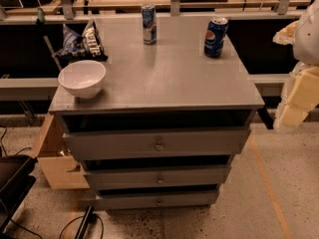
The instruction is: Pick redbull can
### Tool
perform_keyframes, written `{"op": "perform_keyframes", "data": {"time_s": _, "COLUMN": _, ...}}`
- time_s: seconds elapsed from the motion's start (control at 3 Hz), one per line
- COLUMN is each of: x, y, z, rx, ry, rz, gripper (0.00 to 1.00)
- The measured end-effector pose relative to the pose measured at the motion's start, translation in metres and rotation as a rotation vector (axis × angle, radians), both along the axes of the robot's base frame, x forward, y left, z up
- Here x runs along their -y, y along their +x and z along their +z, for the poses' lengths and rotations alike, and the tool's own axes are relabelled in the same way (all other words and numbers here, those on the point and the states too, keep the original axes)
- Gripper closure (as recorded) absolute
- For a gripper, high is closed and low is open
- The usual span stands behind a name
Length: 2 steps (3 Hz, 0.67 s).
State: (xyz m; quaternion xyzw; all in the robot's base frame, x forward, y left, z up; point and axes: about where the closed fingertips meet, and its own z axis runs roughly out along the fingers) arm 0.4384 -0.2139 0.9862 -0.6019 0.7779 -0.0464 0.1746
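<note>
The redbull can (148,24) stands upright at the far edge of the surface (174,78), well apart from the Pepsi can (216,36); the tool (293,108) hangs off to the right, spread or not I cannot tell; I'd bring it in level, clearing the Pepsi can, around the redbull can's middle.

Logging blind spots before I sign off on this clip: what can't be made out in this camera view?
1. Camera view: the gripper, at the right edge beside the cabinet and far from the redbull can, is partly cut off by the frame edge.
2. Camera view: the drawers stand slightly open, but their insides are lost in shadow.
3. Camera view: the wooden box at lower left is largely hidden by the cabinet.
</note>
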Motion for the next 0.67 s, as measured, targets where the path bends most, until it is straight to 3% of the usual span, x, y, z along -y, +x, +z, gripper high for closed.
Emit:
{"op": "perform_keyframes", "data": {"time_s": 0.33, "x": 0.000, "y": 0.000, "z": 0.000, "rx": 0.000, "ry": 0.000, "rz": 0.000, "gripper": 0.00}}
{"op": "perform_keyframes", "data": {"time_s": 0.67, "x": -0.006, "y": 0.014, "z": 0.003, "rx": 0.057, "ry": 0.026, "rz": 0.014, "gripper": 0.00}}
